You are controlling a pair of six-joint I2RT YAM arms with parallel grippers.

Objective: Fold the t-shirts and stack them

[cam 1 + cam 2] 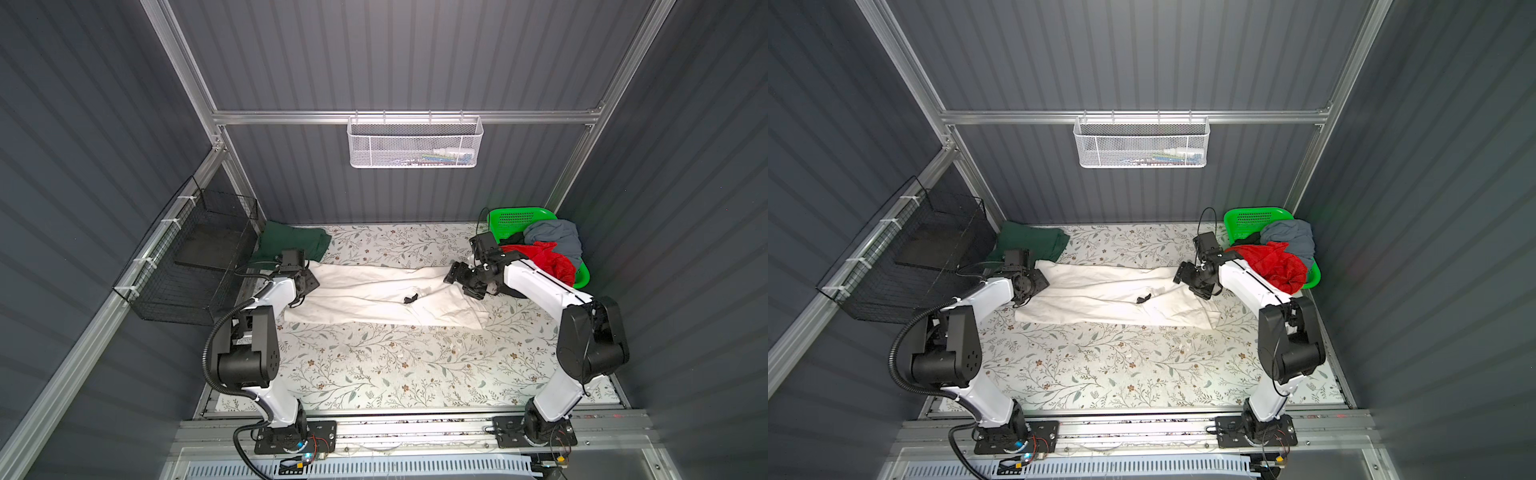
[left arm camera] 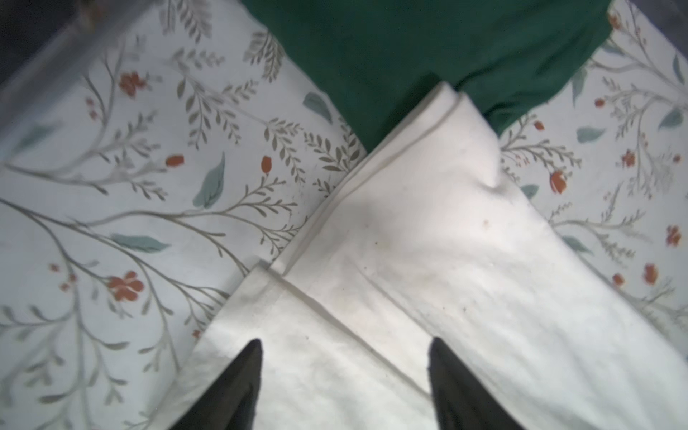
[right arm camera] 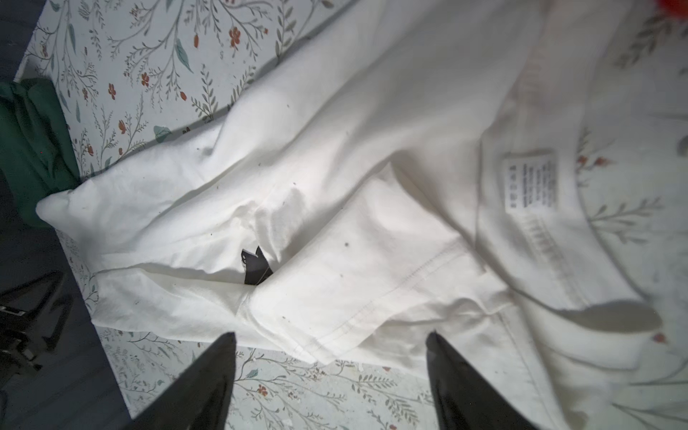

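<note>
The left gripper [image 2: 346, 344] stands open, its two dark fingers spread wide above the folded end of the off-white t-shirt [image 2: 428, 242] with no cloth pinched between them. In both top views it hangs over the shirt's left end [image 1: 311, 284]. The right gripper [image 3: 330, 335] is likewise open, its fingers parted above the hem of a sleeve and holding nothing; in a top view it sits over the shirt's right end [image 1: 459, 282]. The off-white t-shirt [image 1: 374, 291] lies stretched as a long, wrinkled band across the floral table cover [image 1: 374, 365] between the two grippers, with a small black tag [image 3: 255, 266] poking out of a crease near its middle and a white care label [image 3: 530, 182] showing inside the collar. The dark green t-shirt [image 1: 291, 243] lies folded at the far left corner, touching the white shirt's end. At the far right, the bright green basket [image 1: 517, 218] holds the red t-shirt [image 1: 548, 262], the grey-blue t-shirt [image 1: 557, 237] and the black t-shirt [image 1: 513, 239], heaped loosely.
</note>
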